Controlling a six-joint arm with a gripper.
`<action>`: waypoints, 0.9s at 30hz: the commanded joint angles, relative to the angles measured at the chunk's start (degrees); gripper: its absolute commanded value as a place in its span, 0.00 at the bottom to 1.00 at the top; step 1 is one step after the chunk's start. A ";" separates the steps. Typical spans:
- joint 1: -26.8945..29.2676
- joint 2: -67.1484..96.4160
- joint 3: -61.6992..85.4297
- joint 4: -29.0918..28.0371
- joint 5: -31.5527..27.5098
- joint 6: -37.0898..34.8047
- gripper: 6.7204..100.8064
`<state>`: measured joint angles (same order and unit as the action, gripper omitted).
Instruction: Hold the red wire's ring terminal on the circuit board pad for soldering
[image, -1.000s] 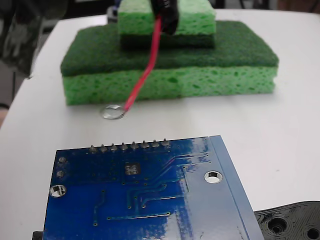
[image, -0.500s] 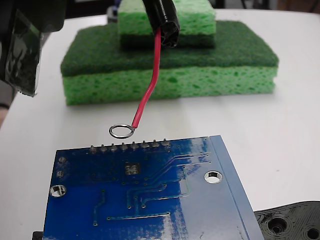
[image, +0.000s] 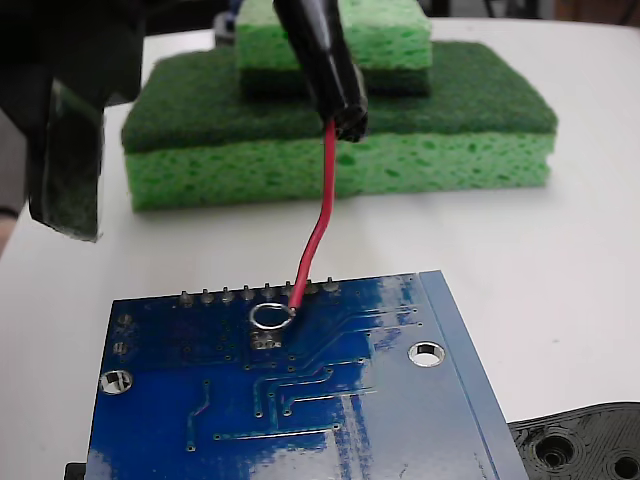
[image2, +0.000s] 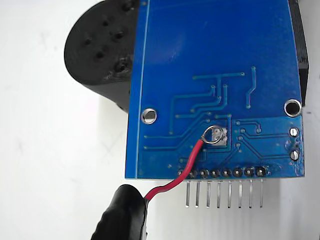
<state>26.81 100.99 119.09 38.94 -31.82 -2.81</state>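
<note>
The blue circuit board (image: 330, 410) lies at the front of the fixed view, on the white table. My gripper (image: 345, 112) comes down from the top, jaws apart, and from a black sleeve on one jaw comes the red wire (image: 318, 225), which hangs toward the board. The ring terminal (image: 268, 317) sits just past the row of solder blobs, over the far edge of the small silver pad (image: 265, 339). In the wrist view the ring terminal (image2: 213, 134) overlaps the left part of the pad (image2: 221, 136) on the circuit board (image2: 215, 60). The red wire (image2: 187, 167) runs back to the gripper (image2: 131, 212). Whether ring and pad touch is unclear.
Stacked green sponges (image: 340, 130) stand behind the board. A black plastic part with holes (image: 585, 445) lies at the bottom right and shows under the board's far end (image2: 97, 50) in the wrist view. Header pins (image2: 225, 194) stick out past the board edge. A dark blurred arm part (image: 65, 130) fills the upper left.
The gripper has moved toward the camera and down. The ring left the table by the sponge, crossed the solder blobs, and now lies over the pad.
</note>
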 joint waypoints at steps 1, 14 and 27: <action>0.00 0.26 -0.53 0.09 -1.41 0.00 0.99; 0.18 -0.88 -1.49 0.62 -1.23 -0.44 0.99; 0.97 -0.88 -1.41 0.88 -2.11 -0.88 0.99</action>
<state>27.77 99.84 118.12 39.81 -32.43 -3.69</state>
